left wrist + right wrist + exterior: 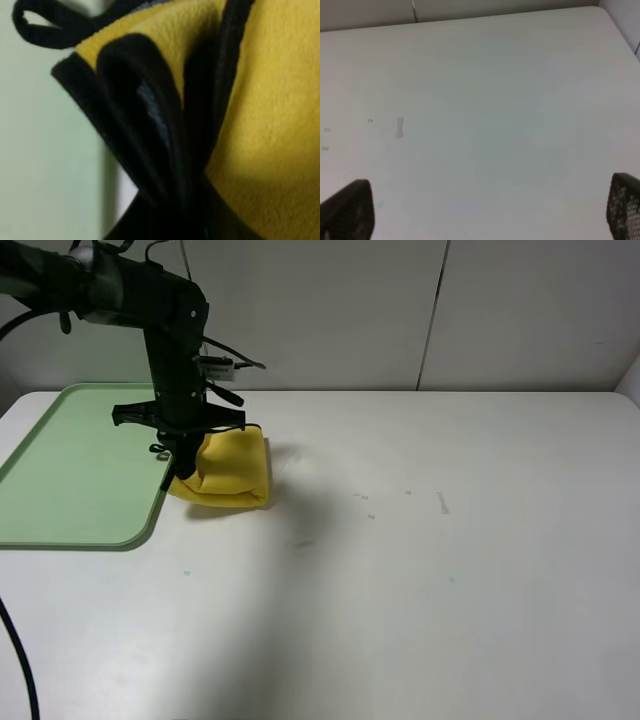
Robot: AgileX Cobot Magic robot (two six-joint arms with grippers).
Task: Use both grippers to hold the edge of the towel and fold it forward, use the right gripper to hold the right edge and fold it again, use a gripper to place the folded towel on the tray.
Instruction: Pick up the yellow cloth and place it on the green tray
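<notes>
On the left we see the tray (70,470) on the white worktop (420,570). At its right rim our left claw (183,468) is clenched on the folded towel (235,468), pinching the black edge (150,125); the towel sits just beside the tray. Our right claw (485,210) is spread wide, grasping nothing, over bare worktop.
</notes>
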